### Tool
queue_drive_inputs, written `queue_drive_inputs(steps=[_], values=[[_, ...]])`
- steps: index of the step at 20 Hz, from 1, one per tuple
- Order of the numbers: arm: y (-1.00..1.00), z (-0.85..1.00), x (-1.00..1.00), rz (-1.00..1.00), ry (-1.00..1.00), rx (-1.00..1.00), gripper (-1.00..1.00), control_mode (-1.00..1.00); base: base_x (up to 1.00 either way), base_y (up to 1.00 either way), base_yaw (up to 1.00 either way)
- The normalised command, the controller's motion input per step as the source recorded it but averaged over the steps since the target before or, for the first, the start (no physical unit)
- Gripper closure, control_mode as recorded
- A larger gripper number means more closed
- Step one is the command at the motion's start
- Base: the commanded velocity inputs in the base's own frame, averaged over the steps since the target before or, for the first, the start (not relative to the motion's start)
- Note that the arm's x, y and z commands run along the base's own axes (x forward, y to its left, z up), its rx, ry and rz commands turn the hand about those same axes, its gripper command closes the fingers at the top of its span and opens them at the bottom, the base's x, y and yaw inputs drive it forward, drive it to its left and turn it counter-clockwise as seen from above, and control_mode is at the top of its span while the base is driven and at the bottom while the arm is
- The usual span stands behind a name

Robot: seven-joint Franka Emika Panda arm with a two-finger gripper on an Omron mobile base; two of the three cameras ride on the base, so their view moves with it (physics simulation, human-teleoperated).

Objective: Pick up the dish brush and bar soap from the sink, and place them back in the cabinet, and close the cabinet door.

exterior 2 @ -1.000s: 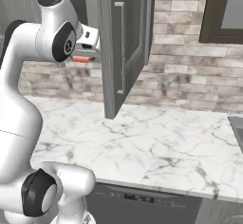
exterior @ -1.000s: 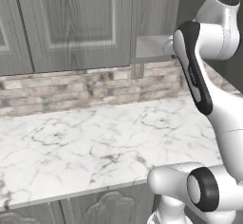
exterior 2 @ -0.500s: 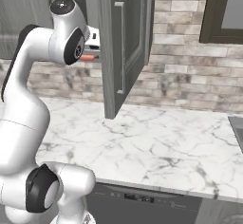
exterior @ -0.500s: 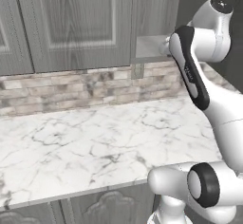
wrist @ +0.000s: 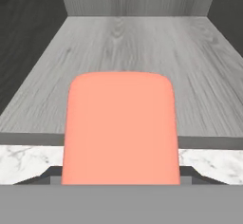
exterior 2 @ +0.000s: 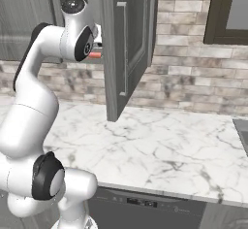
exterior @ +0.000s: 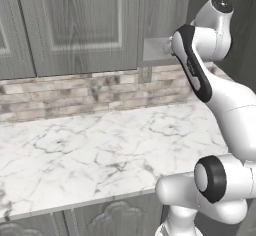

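The gripper grasps the bar soap (orange-red), now raised higher and nearer the cabinet shelf than 1 second ago, cabinet door open

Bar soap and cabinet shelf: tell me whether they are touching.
Apart. In the hand view the bar soap is held out in front of the shelf edge, with countertop visible below that edge beside it.

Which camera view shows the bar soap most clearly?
The hand view: the bar soap appears large, in front of the cabinet shelf. The right base view gives a small orange-red sliver past the arm.
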Motion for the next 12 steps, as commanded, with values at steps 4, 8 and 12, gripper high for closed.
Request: queue_drive_inputs(steps=[4,8,12], values=[[-0.19,0.00,0.29,0.00,0.00,0.00,1.00,-1.00,0.00,0.00,0.00],[-0.11,-0.01,0.32,0.00,0.00,0.00,1.00,-1.00,0.00,0.00,0.00],[0.00,-0.06,0.29,0.00,0.00,-0.01,1.00,-1.00,0.00,0.00,0.00]])
